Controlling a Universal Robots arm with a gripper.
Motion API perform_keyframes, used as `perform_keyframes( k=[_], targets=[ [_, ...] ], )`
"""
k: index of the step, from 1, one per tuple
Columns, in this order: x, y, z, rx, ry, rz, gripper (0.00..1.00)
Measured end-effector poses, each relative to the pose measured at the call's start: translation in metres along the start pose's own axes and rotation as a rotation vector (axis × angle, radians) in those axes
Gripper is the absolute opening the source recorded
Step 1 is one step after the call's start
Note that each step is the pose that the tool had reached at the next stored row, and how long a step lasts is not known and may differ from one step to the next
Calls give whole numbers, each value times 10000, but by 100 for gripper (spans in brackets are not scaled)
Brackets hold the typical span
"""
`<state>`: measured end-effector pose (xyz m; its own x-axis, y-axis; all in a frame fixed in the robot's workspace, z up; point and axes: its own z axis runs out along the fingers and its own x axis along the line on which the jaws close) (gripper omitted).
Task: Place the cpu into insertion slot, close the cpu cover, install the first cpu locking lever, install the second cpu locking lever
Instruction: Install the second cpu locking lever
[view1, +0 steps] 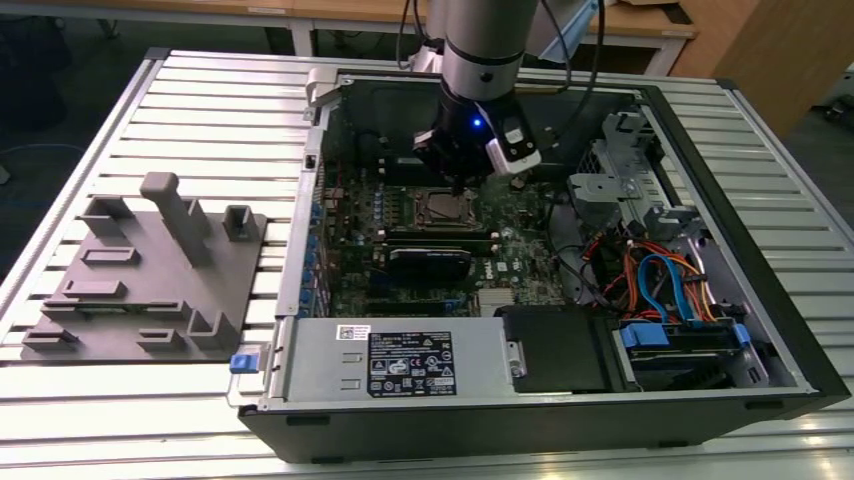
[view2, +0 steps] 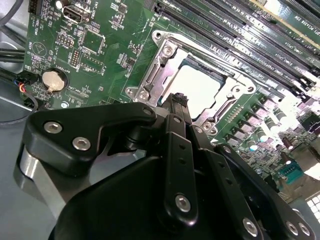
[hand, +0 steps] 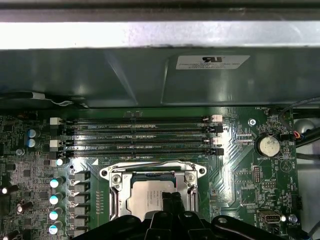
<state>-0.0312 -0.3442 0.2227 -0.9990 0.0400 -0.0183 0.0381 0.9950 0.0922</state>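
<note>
My gripper hangs inside the open computer case, directly over the insertion slot on the green motherboard. In both wrist views my two black fingers stand pressed together, tips side by side, pinching nothing.

The cpu already lies in the insertion slot, its pale metal top facing up. The cpu cover lies flat around it, its silver frame bordering the chip on the sides that show; in the second wrist view the same frame rings the bright chip. My fingertips sit just above the far right part of the cover, and I cannot tell whether they touch it. A thin wire lever runs along the far edge of the frame beside the memory slots; whether it is latched I cannot tell.

I judge the work to be at the cover and its locking levers. To do this well, I should keep the closed tips narrow, bear on the frame or lever alone and never on the chip's top, and press straight down without dragging sideways across the board.

Containers: the case holds the motherboard, a long black card on the near side of the socket, a grey power supply at the near wall, and a bundle of coloured cables toward the exterior view's right. The socket holds the cpu. A grey fixture tray lies on the table outside the case.
</note>
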Motion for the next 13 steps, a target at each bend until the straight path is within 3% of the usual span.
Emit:
perform_keyframes(
  k=[13],
  targets=[
    [-1,-33,-3,0,0,0,11]
  ],
)
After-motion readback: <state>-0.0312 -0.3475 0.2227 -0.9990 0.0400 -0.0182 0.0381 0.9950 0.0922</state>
